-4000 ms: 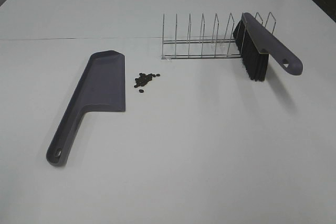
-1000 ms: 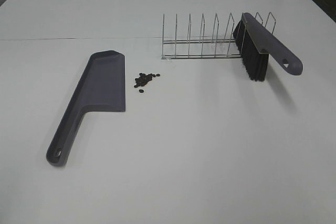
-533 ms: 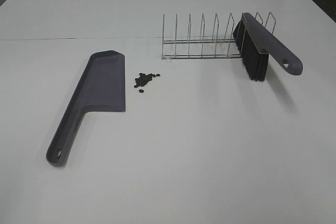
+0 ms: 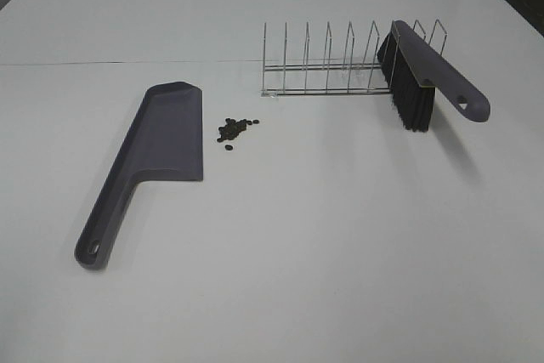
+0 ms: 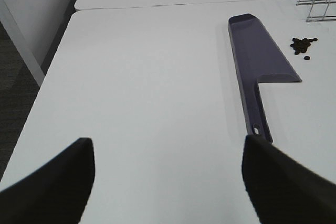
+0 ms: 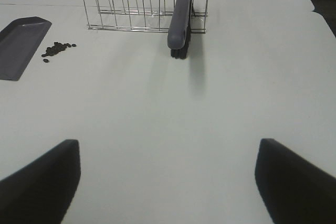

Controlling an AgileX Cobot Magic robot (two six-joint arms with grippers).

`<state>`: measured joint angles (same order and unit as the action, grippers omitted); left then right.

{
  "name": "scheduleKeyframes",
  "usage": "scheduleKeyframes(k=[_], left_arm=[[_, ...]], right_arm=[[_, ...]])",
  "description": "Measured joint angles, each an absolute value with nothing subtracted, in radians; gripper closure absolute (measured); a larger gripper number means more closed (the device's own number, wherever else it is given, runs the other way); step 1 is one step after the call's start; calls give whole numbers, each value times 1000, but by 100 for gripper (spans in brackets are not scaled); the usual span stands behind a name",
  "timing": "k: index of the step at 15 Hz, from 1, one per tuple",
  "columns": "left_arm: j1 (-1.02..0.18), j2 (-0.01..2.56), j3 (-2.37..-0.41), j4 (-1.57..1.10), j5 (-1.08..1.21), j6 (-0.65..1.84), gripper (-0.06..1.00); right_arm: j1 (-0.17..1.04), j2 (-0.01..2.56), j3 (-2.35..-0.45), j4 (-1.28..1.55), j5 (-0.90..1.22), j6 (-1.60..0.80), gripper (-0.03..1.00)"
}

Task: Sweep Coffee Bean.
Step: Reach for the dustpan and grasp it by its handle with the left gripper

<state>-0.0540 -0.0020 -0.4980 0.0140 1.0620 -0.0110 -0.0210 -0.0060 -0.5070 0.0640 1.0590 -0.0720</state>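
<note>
A small pile of dark coffee beans (image 4: pixel 234 130) lies on the white table, just right of the grey-purple dustpan (image 4: pixel 149 159), which lies flat with its handle toward the front left. The beans also show in the left wrist view (image 5: pixel 303 45) and the right wrist view (image 6: pixel 56 50). The grey-purple brush (image 4: pixel 422 76) with black bristles leans in the right end of a wire rack (image 4: pixel 327 70). Neither gripper shows in the high view. The left gripper (image 5: pixel 168 179) is open, well short of the dustpan (image 5: pixel 260 61). The right gripper (image 6: pixel 167 179) is open, well short of the brush (image 6: pixel 179 17).
The wire rack (image 6: pixel 139 4) stands behind the beans with several upright dividers. A seam (image 4: pixel 127 63) runs across the table behind the dustpan. The table's left edge (image 5: pixel 50 74) drops to a dark floor in the left wrist view.
</note>
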Motion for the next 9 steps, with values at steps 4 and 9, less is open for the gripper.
scheduleKeyframes(k=[4, 9], left_arm=[[-54, 22, -498, 5, 1062, -11, 24], [-54, 160, -518, -8, 901, -15, 24]], right_arm=[[-21, -6, -507, 64, 1059, -72, 20], [-21, -6, -507, 64, 1059, -72, 20]])
